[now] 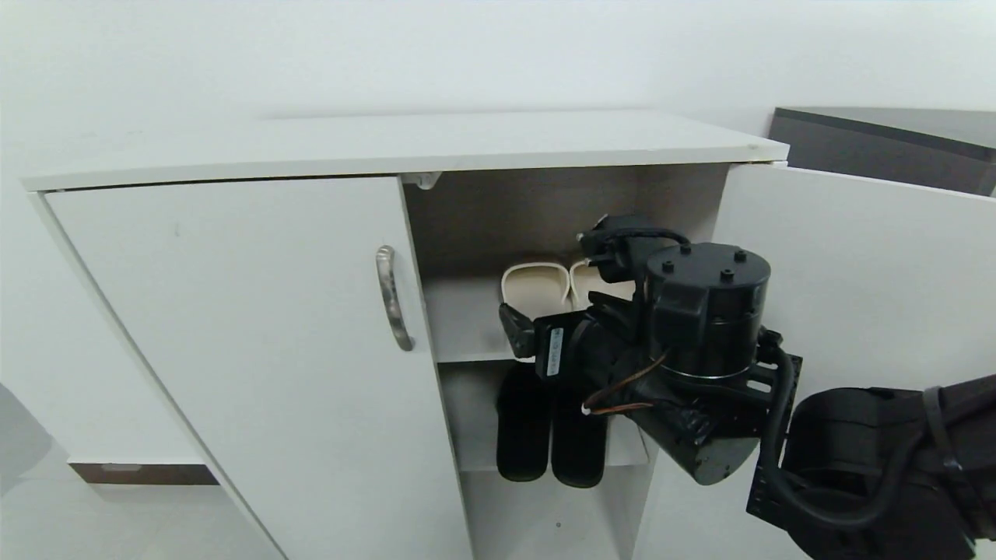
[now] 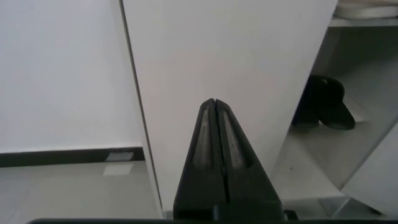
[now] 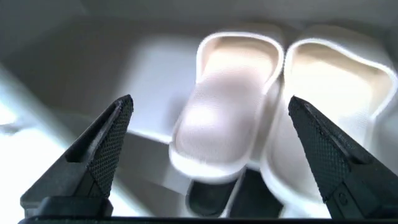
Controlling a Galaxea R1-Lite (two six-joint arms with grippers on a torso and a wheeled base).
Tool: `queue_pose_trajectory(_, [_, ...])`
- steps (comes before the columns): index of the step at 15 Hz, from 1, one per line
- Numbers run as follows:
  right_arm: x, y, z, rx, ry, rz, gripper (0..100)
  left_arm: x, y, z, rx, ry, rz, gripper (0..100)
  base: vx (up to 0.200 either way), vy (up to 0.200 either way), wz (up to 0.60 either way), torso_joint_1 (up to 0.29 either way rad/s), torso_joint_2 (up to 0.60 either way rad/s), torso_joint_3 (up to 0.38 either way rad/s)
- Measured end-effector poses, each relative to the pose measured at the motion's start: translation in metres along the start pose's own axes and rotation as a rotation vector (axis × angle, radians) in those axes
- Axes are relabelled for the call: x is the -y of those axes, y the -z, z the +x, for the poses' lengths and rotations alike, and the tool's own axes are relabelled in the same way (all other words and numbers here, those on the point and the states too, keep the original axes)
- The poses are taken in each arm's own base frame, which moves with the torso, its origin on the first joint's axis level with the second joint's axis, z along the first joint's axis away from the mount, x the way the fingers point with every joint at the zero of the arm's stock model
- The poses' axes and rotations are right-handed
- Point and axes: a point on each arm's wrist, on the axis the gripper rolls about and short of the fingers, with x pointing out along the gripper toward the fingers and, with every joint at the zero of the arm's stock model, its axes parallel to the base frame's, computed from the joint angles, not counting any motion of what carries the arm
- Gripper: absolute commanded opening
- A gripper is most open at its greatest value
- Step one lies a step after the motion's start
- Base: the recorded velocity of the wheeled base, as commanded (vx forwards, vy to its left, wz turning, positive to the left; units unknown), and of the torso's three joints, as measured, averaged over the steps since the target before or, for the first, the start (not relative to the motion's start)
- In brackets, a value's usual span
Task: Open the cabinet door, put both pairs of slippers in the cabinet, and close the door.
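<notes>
One door [image 1: 856,272] stands open just right of the released right end effector [image 3: 210,106], which faces the cream slippers [image 1: 537,289]. The clenched left end effector [image 2: 214,106] looks farther off.

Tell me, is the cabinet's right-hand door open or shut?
Open: the right-hand door is swung outward, exposing the shelves, with cream slippers above black slippers.

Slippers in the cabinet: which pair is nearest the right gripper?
The cream pair on the upper shelf, directly before the open right gripper; the black pair sits lower down.
</notes>
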Motion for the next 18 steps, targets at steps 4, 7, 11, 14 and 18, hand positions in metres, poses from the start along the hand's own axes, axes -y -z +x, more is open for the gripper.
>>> queue_pose_trajectory(4, [-0.001,0.007,-0.009,-0.029,-0.047,-0.013,0,0.000,0.000,0.000,0.000,0.001,0.001,0,-0.200,0.000,0.00,0.002,0.00,0.001])
queue_pose_trajectory(7, [0.001,0.020,-0.024,-0.090,-0.166,-0.024,0,0.000,0.000,0.000,0.000,0.001,0.001,0,-0.200,0.000,0.00,0.002,0.01,0.002])
queue_pose_trajectory(11, [0.006,0.031,-0.033,-0.105,-0.241,-0.020,0,0.000,0.000,0.000,0.001,0.001,0.001,0,-0.200,0.000,0.00,0.001,0.00,0.004])
queue_pose_trajectory(14, [0.009,0.039,-0.038,-0.114,-0.308,-0.017,0,0.000,0.000,0.000,-0.001,0.002,0.001,0,-0.200,0.000,0.00,0.002,0.01,-0.001])
queue_pose_trajectory(18, [0.011,0.045,-0.041,-0.131,-0.313,-0.025,0,0.000,0.000,0.000,0.000,0.002,0.001,0,-0.200,0.000,0.00,0.004,0.00,0.005])
